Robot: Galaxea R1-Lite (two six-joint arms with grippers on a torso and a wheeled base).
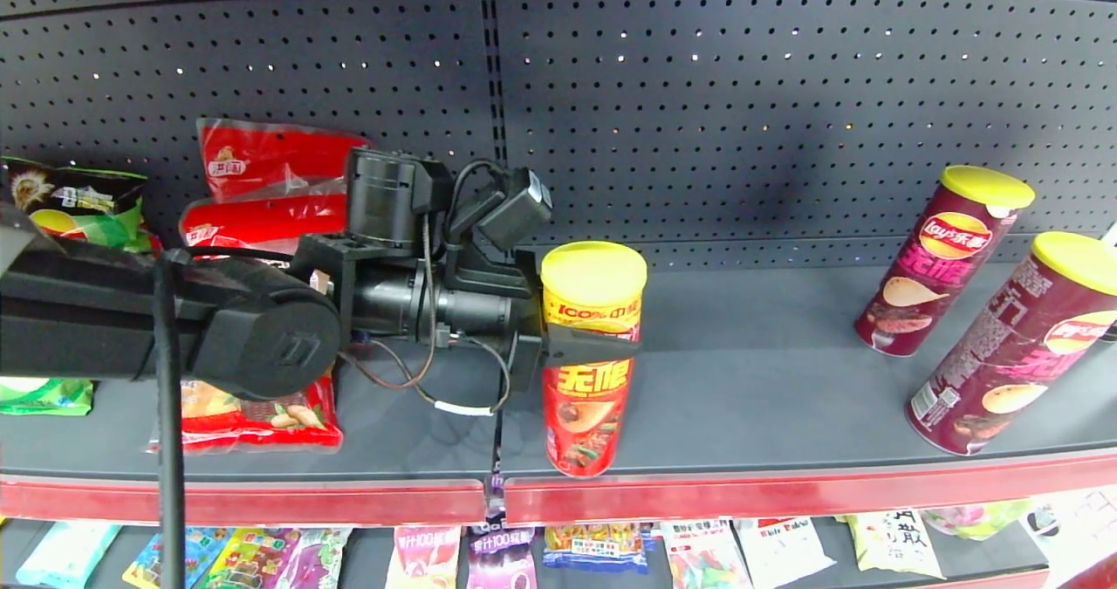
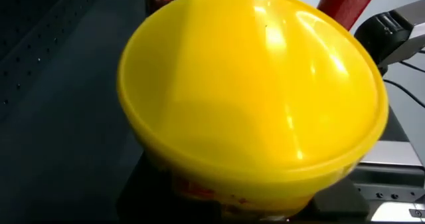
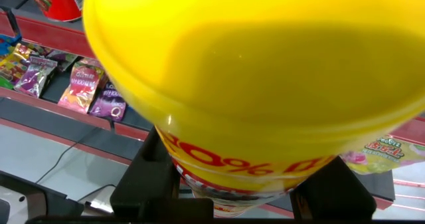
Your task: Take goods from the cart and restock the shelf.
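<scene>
A red chip can with a yellow lid stands upright at the front edge of the grey shelf, near its middle. My left gripper is shut on its upper body; whether its base touches the shelf I cannot tell. The left wrist view looks down on its yellow lid. In the right wrist view my right gripper is shut on a second chip can, also yellow-lidded with a red and yellow body, held out in front of the shelves, with black fingers on both sides.
Two maroon chip cans stand at the shelf's right end. Red snack bags and a green bag crowd the left end behind my left arm. Open shelf lies between. A lower shelf holds several snack packets.
</scene>
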